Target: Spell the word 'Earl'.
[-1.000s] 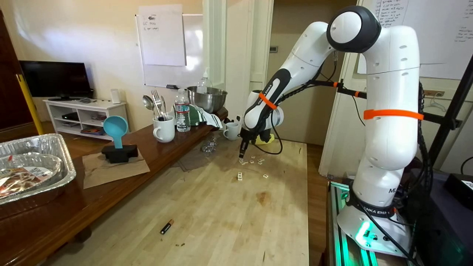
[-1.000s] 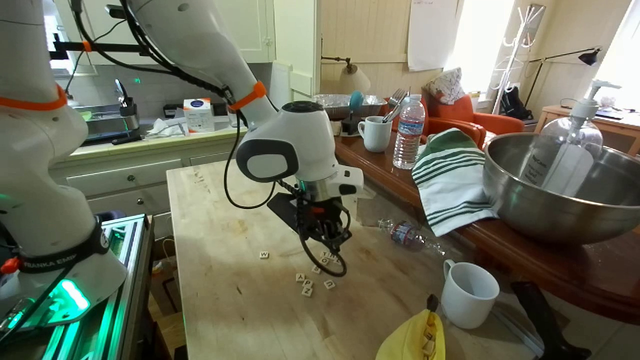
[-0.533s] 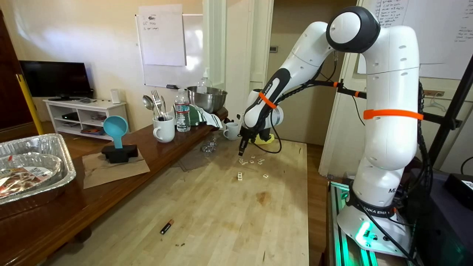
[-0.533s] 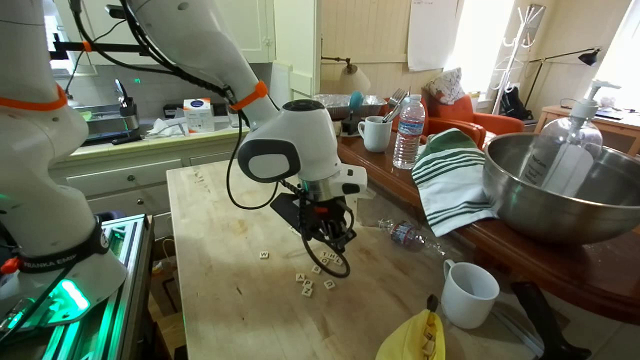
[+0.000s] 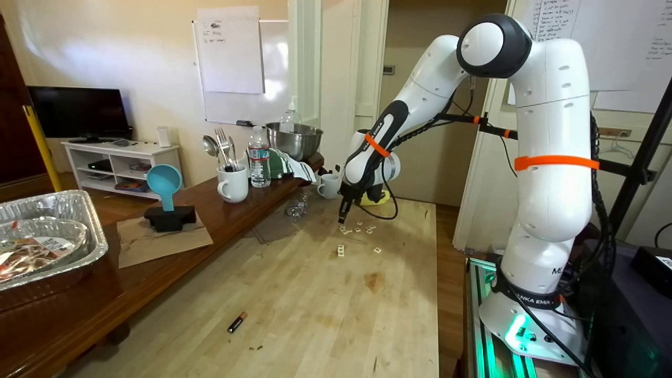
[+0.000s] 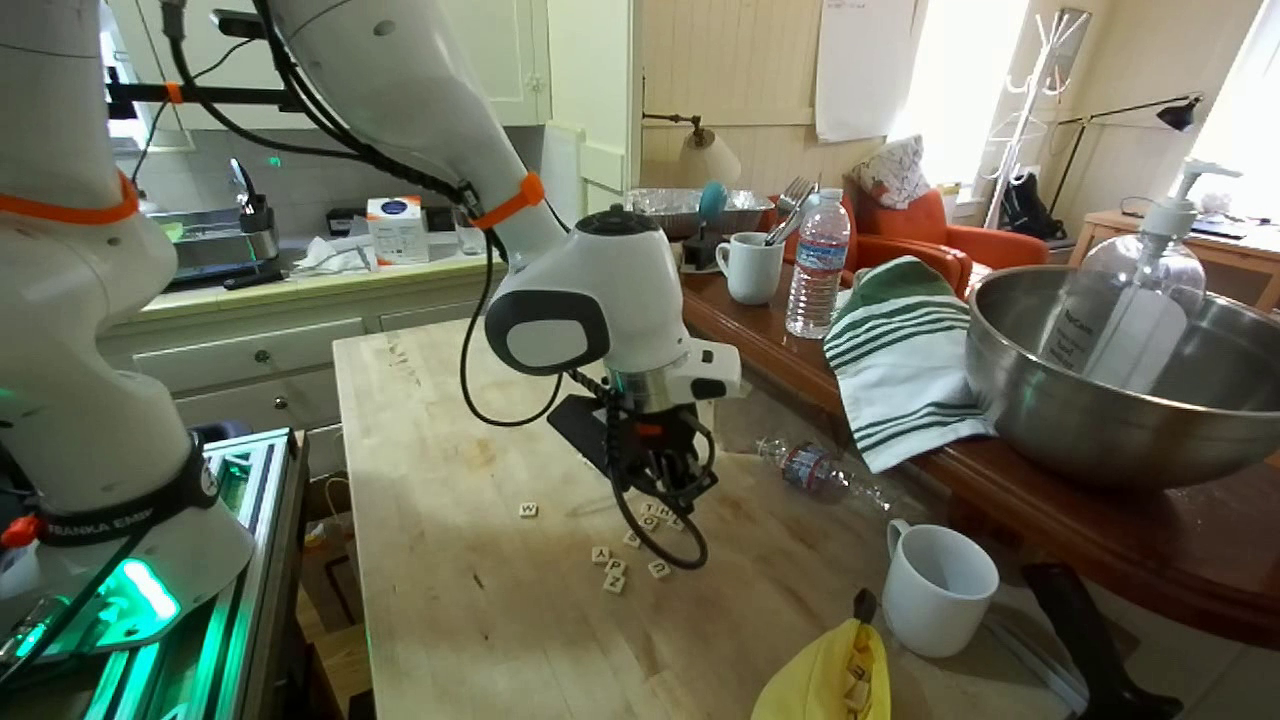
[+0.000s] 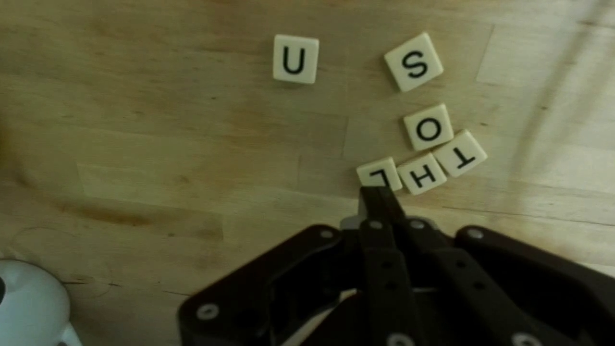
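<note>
Cream letter tiles lie loose on the wooden table. My gripper (image 7: 378,189) is shut with its fingers together and nothing visible between them. Its tips cover part of the L tile (image 7: 376,172) in the wrist view; whether they touch it I cannot tell. The H tile (image 7: 423,174) and T tile (image 7: 460,154) lie beside the L, with the O tile (image 7: 429,127) above them. The S tile (image 7: 414,62) and U tile (image 7: 296,59) lie apart. In an exterior view, a short row of tiles (image 5: 340,250) lies nearer that camera, letters unreadable. The gripper (image 5: 342,220) is behind it.
A W tile (image 6: 528,510) lies alone, and several tiles (image 6: 616,568) are clustered near the gripper. A yellow pouch (image 6: 830,670), a white mug (image 6: 940,590) and a plastic bottle (image 6: 820,470) lie around. A battery (image 5: 237,322) lies on the table. A raised wooden ledge (image 5: 210,226) borders one side.
The gripper has risen slightly, then come down a little, shifting slightly right in an exterior view. It stays over the tile cluster. The tiles show no clear move.
</note>
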Motion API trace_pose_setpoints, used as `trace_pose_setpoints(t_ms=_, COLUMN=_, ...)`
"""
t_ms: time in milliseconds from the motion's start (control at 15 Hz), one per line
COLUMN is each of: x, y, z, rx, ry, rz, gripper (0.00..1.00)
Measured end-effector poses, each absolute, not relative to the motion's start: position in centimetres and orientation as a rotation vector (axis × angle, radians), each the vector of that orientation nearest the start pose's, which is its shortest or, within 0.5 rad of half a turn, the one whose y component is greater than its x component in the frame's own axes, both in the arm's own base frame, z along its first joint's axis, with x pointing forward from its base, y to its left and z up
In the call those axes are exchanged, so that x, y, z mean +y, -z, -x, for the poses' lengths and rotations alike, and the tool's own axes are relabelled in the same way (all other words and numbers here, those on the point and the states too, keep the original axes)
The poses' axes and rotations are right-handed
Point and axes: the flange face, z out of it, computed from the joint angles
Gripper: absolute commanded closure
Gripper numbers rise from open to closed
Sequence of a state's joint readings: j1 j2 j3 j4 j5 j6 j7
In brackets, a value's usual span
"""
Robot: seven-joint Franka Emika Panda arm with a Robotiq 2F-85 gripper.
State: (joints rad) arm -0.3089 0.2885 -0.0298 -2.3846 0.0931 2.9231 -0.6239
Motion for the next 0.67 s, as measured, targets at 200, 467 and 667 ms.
trace_pose_setpoints(t_ms=200, x=-18.13, y=-21.91, z=-49.64, rx=-0.321, ry=0.360, rz=3.199, gripper=1.00)
trace_pose_setpoints(t_ms=467, x=-18.19, y=-21.58, z=-49.81, rx=-0.330, ry=0.351, rz=3.203, gripper=1.00)
trace_pose_setpoints(t_ms=667, x=-18.14, y=-21.59, z=-50.09, rx=-0.334, ry=0.355, rz=3.204, gripper=1.00)
